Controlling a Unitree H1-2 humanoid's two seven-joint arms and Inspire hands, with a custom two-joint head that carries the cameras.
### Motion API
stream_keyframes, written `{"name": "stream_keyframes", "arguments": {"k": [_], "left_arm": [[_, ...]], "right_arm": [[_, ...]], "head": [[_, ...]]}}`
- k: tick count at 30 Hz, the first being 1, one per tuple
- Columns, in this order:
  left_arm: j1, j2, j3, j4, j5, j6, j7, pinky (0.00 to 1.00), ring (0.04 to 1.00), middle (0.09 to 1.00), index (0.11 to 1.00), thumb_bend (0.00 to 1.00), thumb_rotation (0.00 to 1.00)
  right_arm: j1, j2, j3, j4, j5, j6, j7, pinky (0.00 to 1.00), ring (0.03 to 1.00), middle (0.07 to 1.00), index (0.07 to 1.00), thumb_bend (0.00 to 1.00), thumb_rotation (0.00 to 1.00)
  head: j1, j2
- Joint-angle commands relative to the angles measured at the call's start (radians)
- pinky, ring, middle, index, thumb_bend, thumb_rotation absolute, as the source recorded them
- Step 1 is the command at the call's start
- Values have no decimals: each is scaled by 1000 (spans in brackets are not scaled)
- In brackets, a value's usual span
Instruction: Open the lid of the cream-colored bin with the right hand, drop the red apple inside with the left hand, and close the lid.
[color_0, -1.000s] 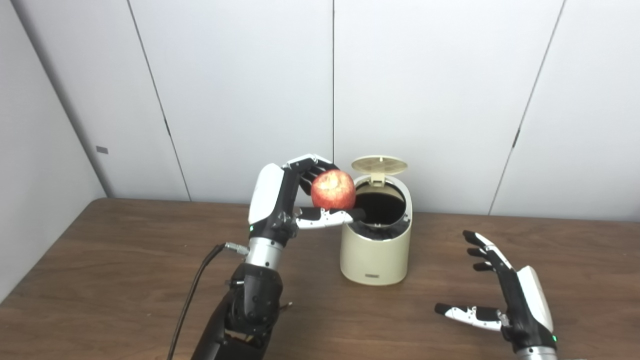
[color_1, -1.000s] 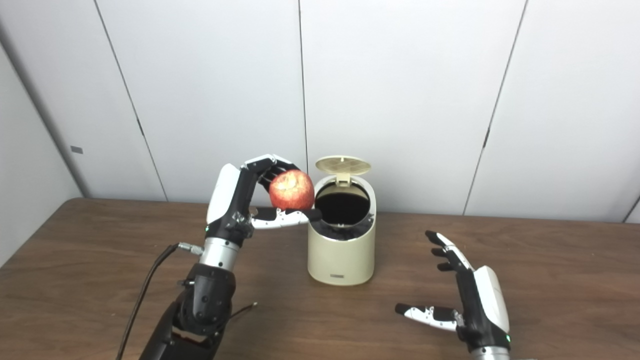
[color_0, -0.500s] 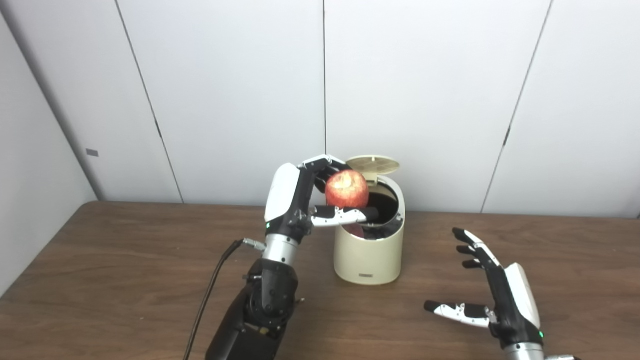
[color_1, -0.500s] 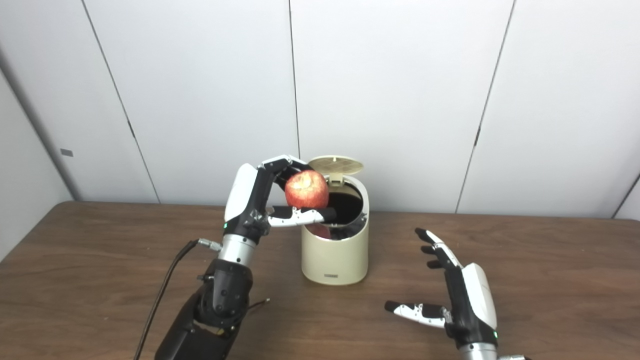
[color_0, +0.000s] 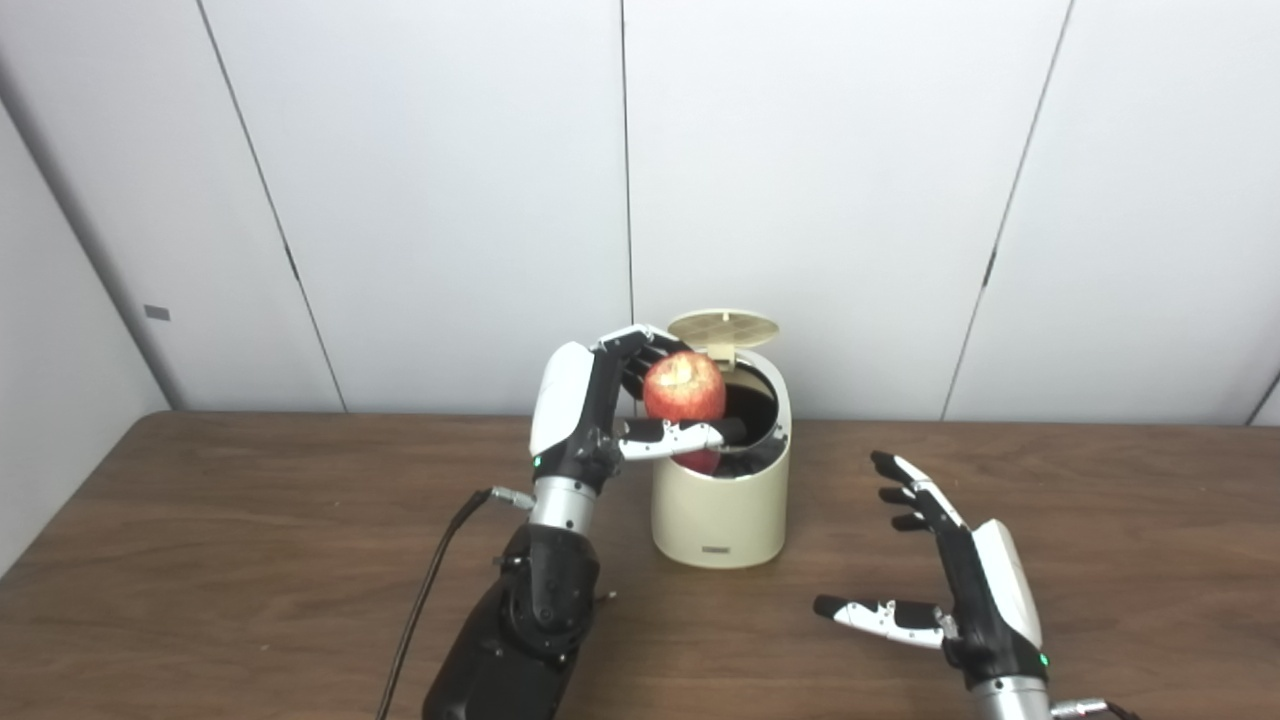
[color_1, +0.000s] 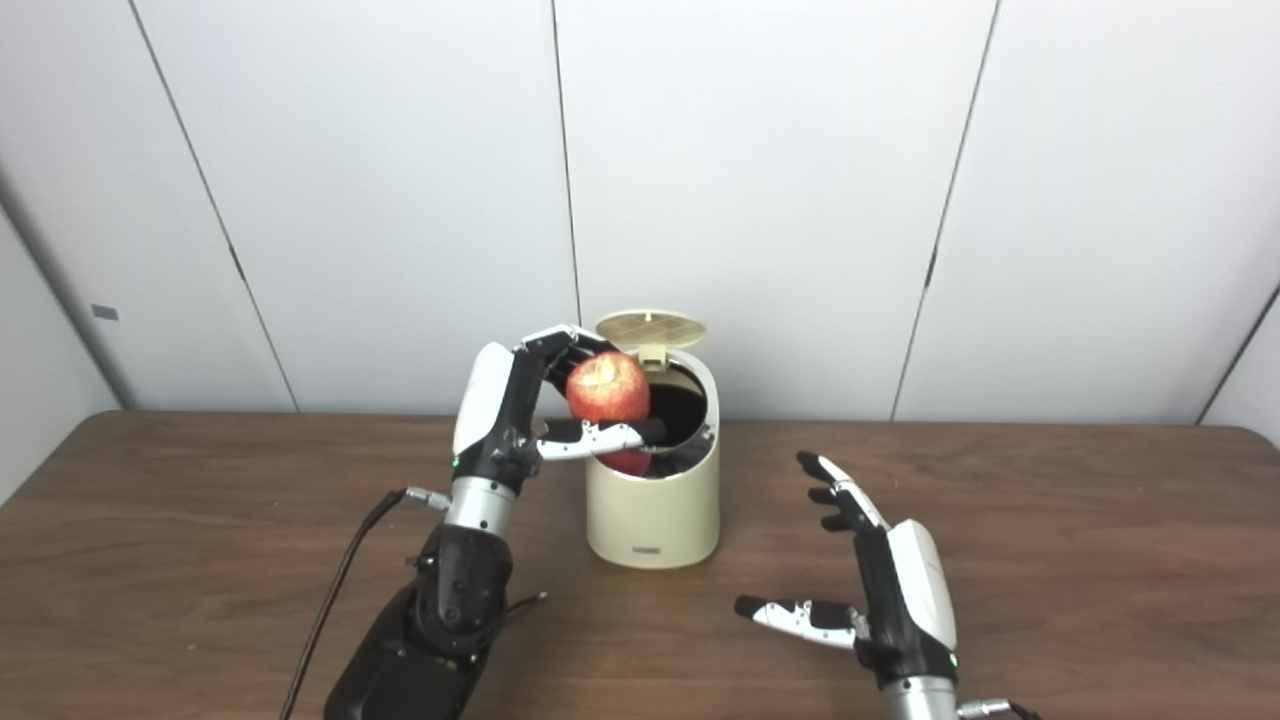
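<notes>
While the lid (color_0: 722, 328) stands raised at the back of the cream-colored bin (color_0: 720, 500), carry the red apple (color_0: 684, 386) a little further right until centred over the dark opening, not just over the near-left rim where it hangs now. Keep the left hand (color_0: 610, 400) wrapped on the fruit, fingers behind and thumb beneath, until that centring is sure. Note the thumb reaching across the mouth: pull it clear as the fingers part, so nothing rolls off onto the table (color_0: 250, 560). Release low, close above the rim, to avoid a bounce or a knock that tips the light bin. Mind the upright lid; brush against it and it may fall shut early. Leave the right hand (color_0: 960, 600) spread, holding nothing, low over the table to the bin's right, ready to press the lid down afterwards.
</notes>
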Motion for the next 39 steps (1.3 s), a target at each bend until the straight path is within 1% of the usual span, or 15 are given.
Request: {"name": "stream_keyframes", "arguments": {"k": [1, 6, 11, 14, 17, 19, 21, 25, 29, 35, 39], "left_arm": [[-60, -11, -2, 10, 22, -25, 48, 436, 516, 472, 496, 525, 0], [-68, -25, -10, 53, 35, -36, 105, 454, 524, 459, 507, 524, 0], [-75, -46, -18, 89, 49, -17, 161, 463, 546, 464, 504, 525, 0], [-78, -58, -20, 106, 51, -13, 189, 440, 543, 464, 503, 525, 0], [-81, -61, -33, 128, 72, -16, 223, 441, 534, 454, 511, 524, 0], [-82, -59, -46, 137, 89, -10, 232, 465, 541, 454, 513, 524, 0], [-82, -53, -63, 143, 107, -6, 236, 485, 546, 458, 509, 524, 0], [-80, -35, -105, 150, 149, 16, 218, 589, 581, 472, 498, 525, 0], [-78, -15, -140, 153, 175, 31, 207, 673, 602, 466, 516, 523, 0], [-77, 7, -173, 160, 193, 43, 195, 725, 625, 477, 521, 522, 0], [-79, 17, -181, 160, 195, 51, 187, 733, 645, 486, 514, 523, 0]], "right_arm": [[-33, 3, 0, -33, -1, -15, -21, 672, 781, 848, 858, 782, 129], [-33, 10, 1, -37, 8, -14, -21, 677, 785, 849, 856, 784, 115], [-33, 15, 3, -39, 9, -11, -20, 674, 785, 850, 857, 783, 115], [-34, 17, 6, -40, 4, -9, -20, 672, 786, 851, 858, 788, 136], [-34, 22, 9, -45, 2, -7, -21, 665, 783, 850, 856, 788, 126], [-35, 23, 12, -46, -8, -6, -25, 659, 780, 847, 854, 786, 124], [-35, 26, 13, -50, -11, 1, -24, 656, 777, 846, 854, 783, 125], [-36, 32, 15, -57, -10, 11, -24, 665, 781, 848, 853, 782, 114], [-36, 35, 18, -62, -7, 15, -24, 669, 782, 848, 852, 781, 100], [-38, 34, 20, -63, -7, 13, -24, 666, 782, 852, 854, 777, 128], [-39, 35, 20, -64, -3, 11, -24, 670, 778, 849, 851, 781, 124]], "head": [[-1, 1], [-3, 1], [-4, 3], [-5, 4], [-8, 5], [-10, 6], [-12, 7], [-14, 9], [-15, 11], [-14, 14], [-14, 17]]}}
